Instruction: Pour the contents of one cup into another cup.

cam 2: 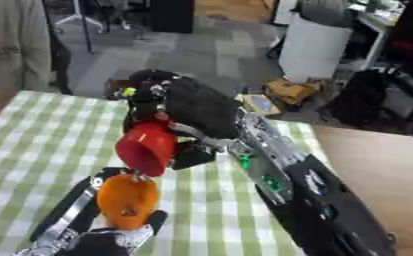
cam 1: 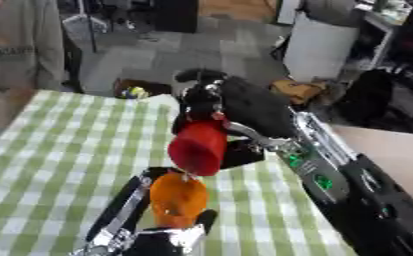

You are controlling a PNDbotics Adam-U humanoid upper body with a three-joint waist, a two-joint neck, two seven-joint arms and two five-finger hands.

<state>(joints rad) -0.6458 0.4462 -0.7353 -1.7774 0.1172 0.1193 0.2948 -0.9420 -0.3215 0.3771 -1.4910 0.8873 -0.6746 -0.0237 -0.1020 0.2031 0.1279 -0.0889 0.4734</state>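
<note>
Pour under way: red cup [cam 2: 146,146] tipped over orange cup [cam 2: 127,200], mid-table, near side.

Red cup's mouth faces down and left, its lip just above the orange cup's rim; something small seems to fall between them. My right hand [cam 2: 185,107] is curled round the red cup, my left hand [cam 2: 113,239] wrapped round the orange cup from below. My judgement: keep the lip centred over the rim, tilt slowly, hold the orange cup upright. Count: two cups, two hands, one checked table [cam 2: 34,150].

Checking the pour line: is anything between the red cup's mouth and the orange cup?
Something small and pale: the red cup tips directly above the orange cup, rims nearly meeting, clearest in the right eye view.
</note>
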